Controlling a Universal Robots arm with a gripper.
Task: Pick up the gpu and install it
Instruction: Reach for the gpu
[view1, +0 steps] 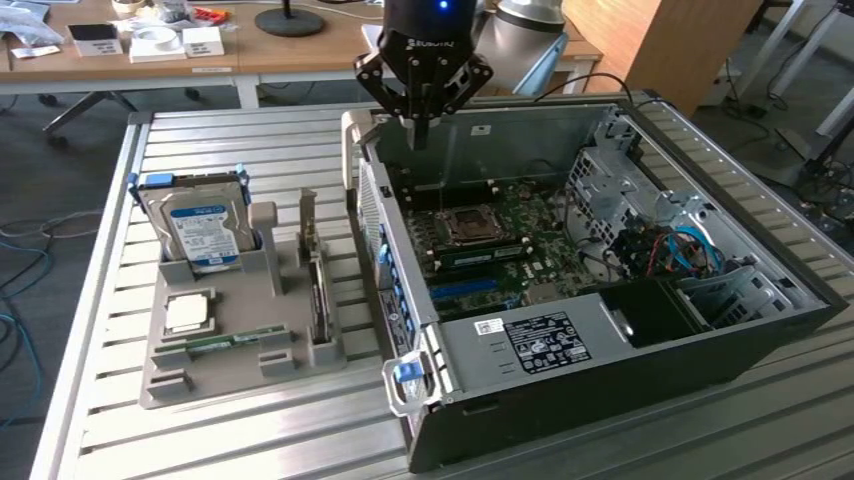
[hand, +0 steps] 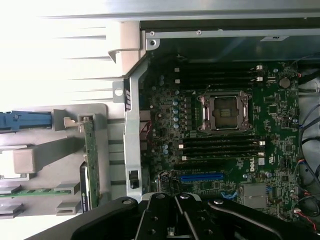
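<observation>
Overhead, closed tool (view1: 419, 138), gpu (view1: 318, 295) upright in holder (view1: 220, 378), Dell-marked motherboard (hand: 280, 150)

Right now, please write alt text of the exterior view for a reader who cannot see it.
A shut pincer hangs empty above an open computer case; beside it, the gpu stands on edge in a grey holder.

Closed gripper (view1: 418, 135) over the case's (view1: 747, 345) far corner, gpu (view1: 316, 285) on edge in the rack (view1: 220, 378) just beside it.
</observation>
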